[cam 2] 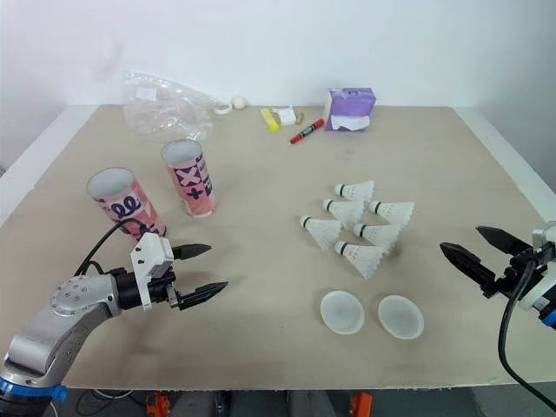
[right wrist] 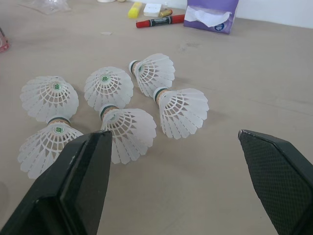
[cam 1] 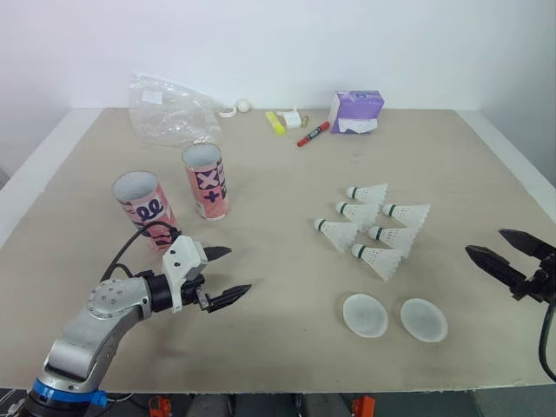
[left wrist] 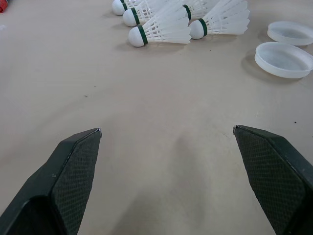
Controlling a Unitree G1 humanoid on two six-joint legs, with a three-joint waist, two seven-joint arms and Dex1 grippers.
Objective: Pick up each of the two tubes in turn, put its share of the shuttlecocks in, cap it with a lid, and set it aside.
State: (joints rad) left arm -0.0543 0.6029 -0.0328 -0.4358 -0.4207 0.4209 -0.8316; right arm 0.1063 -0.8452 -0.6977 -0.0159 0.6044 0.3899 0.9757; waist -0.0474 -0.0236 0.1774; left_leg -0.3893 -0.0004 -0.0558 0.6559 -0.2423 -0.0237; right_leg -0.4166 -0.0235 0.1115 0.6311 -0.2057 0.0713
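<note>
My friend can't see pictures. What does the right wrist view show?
Six white shuttlecocks lie clustered on a tan table, seen between the open black fingers of the right tool. Beyond them lie a red marker and a purple tissue pack.

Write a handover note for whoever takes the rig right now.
Left gripper: open, empty, just in front of the nearer tube.
Right gripper: open, empty, to the right of the shuttlecocks.
Nearer tube and farther tube stand upright, uncapped, on the left.
Six shuttlecocks lie clustered; two lids lie nearer the robot.
Done: nothing. Left: fill, cap, set aside both tubes.
</note>
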